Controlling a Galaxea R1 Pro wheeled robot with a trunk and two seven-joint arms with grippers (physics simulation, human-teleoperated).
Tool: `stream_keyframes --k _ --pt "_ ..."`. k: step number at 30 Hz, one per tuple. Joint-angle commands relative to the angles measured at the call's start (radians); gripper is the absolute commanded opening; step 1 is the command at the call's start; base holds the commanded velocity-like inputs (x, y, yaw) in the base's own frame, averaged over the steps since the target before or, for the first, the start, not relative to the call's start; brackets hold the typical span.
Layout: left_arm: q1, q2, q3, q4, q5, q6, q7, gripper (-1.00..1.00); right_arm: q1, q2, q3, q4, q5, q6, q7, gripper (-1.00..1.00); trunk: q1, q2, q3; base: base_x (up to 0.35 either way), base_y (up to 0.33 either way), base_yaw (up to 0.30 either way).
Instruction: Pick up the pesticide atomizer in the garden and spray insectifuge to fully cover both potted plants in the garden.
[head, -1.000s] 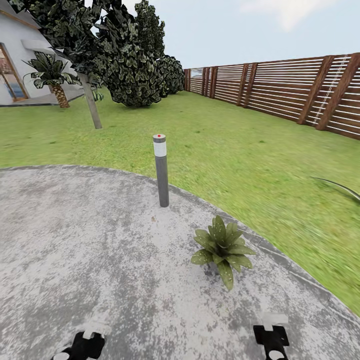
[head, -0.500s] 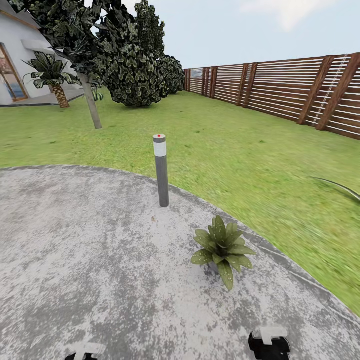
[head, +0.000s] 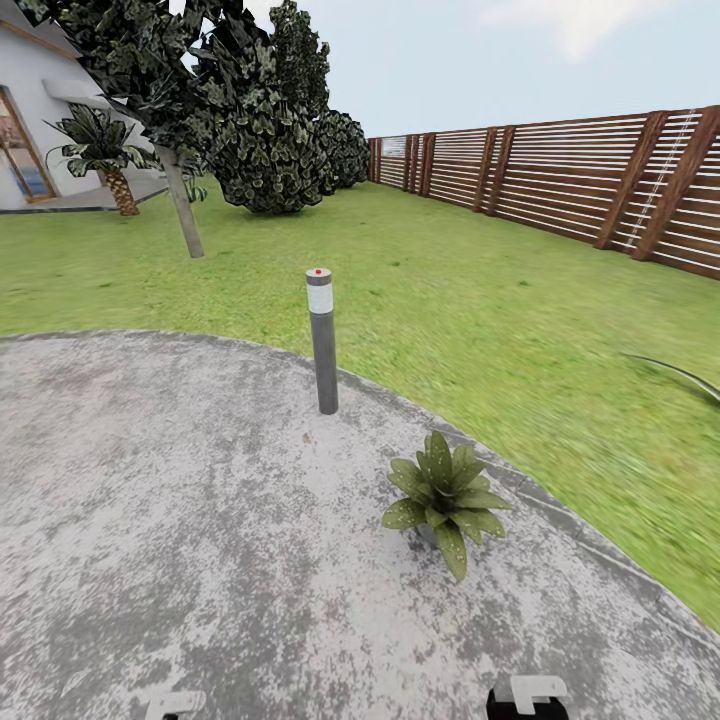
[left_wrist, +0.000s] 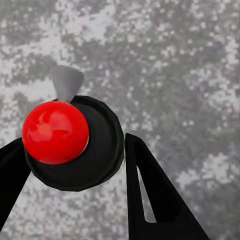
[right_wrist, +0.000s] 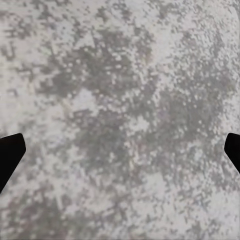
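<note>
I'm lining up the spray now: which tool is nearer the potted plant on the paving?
Right. The right tool sits at the view's lower edge, just right of the potted plant; the left tool is far off to the plant's left.

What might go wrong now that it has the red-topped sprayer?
1. The atomizer sits between the left tool's fingers over bare paving, away from the potted plant. Spraying here would likely miss it.
2. The head view takes in one potted plant, so the second could be left uncovered.
3. The lamp post stands near that plant, and driving closer might clip it.
</note>
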Motion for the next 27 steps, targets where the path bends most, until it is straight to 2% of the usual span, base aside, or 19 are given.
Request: stream_keyframes --k 1,27 --pt "0.0 0.0 0.005 0.001 0.001 -0.003 -0.002 -1.0 0.0 0.001 -0.008 0.001 0.01 -0.002 -0.004 1.0 0.0 0.0 -0.001 0.0 0.0 0.0" --pt "0.001 0.0 0.005 0.001 0.001 -0.006 -0.004 -1.0 0.003 0.0 -0.01 0.001 0.01 0.002 -0.007 1.0 0.0 0.0 -0.001 0.0 0.0 0.0"
